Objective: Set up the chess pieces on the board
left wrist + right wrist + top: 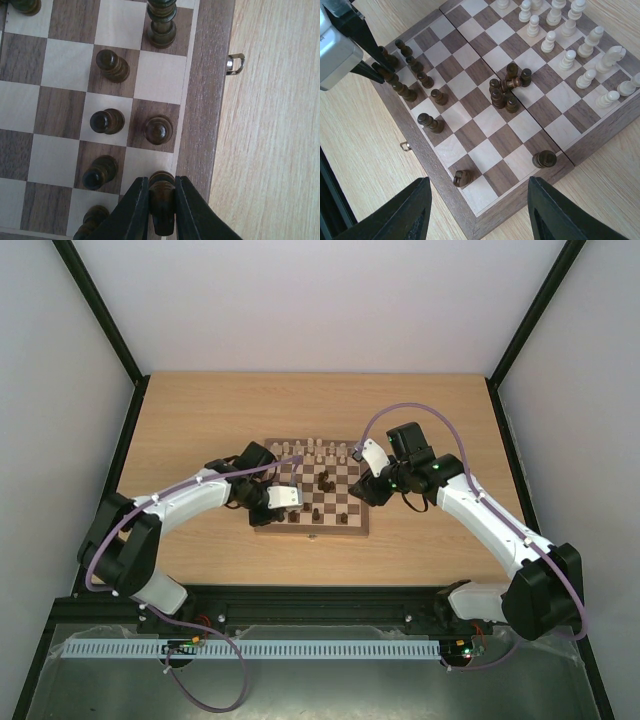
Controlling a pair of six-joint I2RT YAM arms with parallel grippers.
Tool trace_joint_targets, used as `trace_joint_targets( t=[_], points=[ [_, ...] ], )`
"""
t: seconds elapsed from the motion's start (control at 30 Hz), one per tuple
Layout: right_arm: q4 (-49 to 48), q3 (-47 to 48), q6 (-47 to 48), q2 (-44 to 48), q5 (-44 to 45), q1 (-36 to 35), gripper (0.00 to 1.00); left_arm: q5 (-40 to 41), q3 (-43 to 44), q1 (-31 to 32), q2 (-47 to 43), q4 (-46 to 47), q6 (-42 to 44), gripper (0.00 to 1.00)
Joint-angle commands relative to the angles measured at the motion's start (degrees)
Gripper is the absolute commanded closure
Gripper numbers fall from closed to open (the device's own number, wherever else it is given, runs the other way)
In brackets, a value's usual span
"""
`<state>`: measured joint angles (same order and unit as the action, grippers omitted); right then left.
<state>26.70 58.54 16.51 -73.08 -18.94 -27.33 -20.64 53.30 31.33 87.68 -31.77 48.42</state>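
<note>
- The left arm curves forward and inward from its base at the near left.
- The left gripper points down, its fingers pinched tight on a dark chess piece.
- The right arm mirrors it from the near right.
- The right gripper hangs tilted down, its fingers spread wide apart.

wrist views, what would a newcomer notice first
A jumble of dark pieces, some toppled, sits in the middle of the board, while the cream pieces stand in rows along one edge. At the opposite edge the left gripper pinches a dark piece by the border, and the right gripper hangs open over a corner.
</note>
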Motion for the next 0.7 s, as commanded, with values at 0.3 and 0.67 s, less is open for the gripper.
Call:
trace_joint_targets(
  t=[0.3,0.67],
  points=[
    [0.1,-1.7,0.5,1.4,0.3,0.2,0.46,2.1,1.3,1.0,2.4,1.7,0.9,0.84],
    [0.0,-1.3,0.7,0.8,0.3,0.3,0.46,2.5,1.7,1.2,2.1,1.2,0.5,0.76]
  ],
)
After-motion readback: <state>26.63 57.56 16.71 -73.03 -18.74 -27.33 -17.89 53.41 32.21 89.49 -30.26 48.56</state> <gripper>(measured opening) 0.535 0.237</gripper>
